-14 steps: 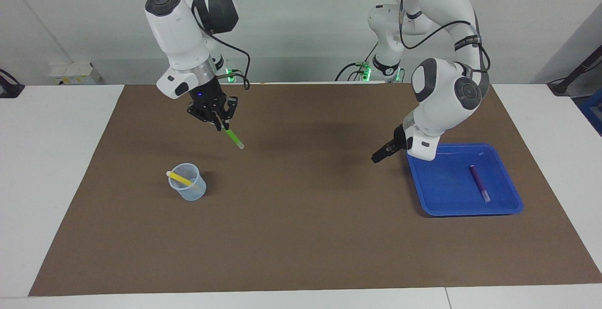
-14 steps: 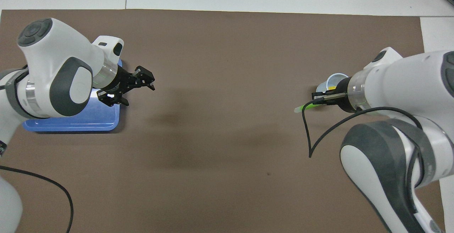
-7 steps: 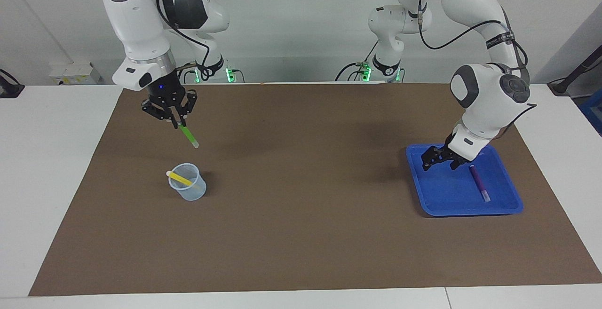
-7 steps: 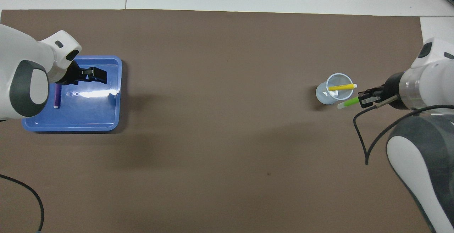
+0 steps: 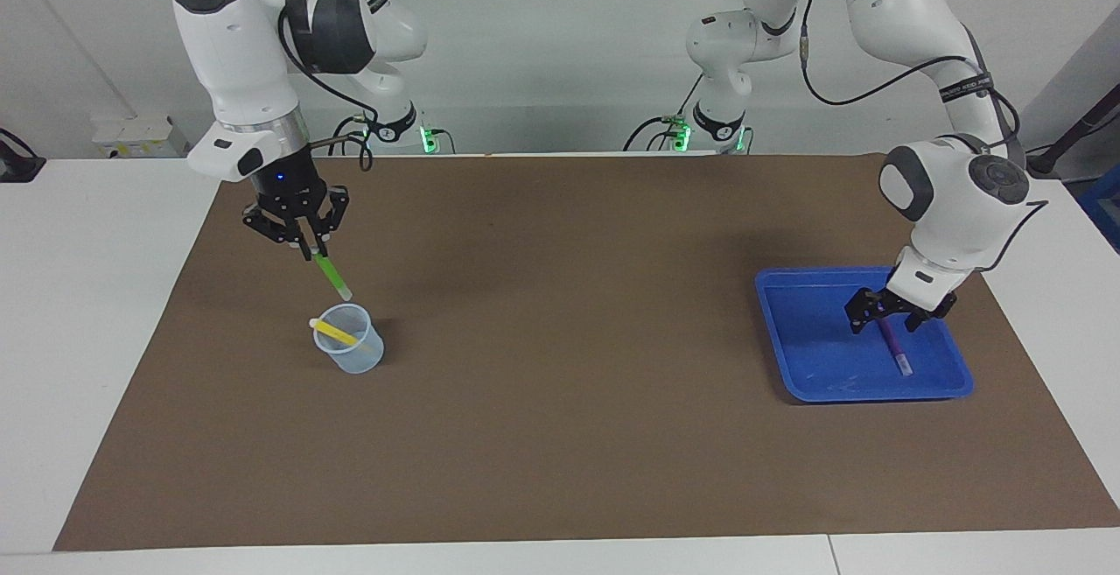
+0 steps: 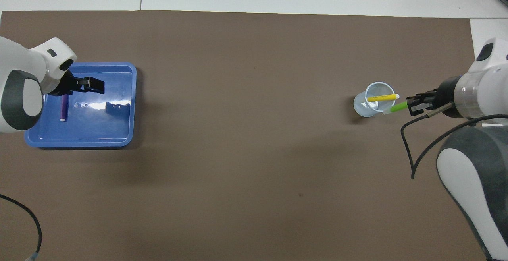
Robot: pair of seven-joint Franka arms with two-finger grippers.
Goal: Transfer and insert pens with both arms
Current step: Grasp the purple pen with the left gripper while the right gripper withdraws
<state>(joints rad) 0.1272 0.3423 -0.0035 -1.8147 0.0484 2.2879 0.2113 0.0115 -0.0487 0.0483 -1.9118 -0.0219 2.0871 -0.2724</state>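
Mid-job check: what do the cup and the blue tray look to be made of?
Cup: thin translucent plastic, probably; the yellow pen leaning inside shows faintly through its pale bluish wall.

Blue tray: likely moulded hard plastic with a glossy finish; in the overhead view its floor throws a bright white glare and mirrors the left gripper above it. Rounded corners and a raised rim fit moulding.

Your right gripper is hanging from an almost upright wrist, jaws pinched together and pointing down at a slight tilt. Your left gripper is reaching low from a bent arm, jaws spread wide.
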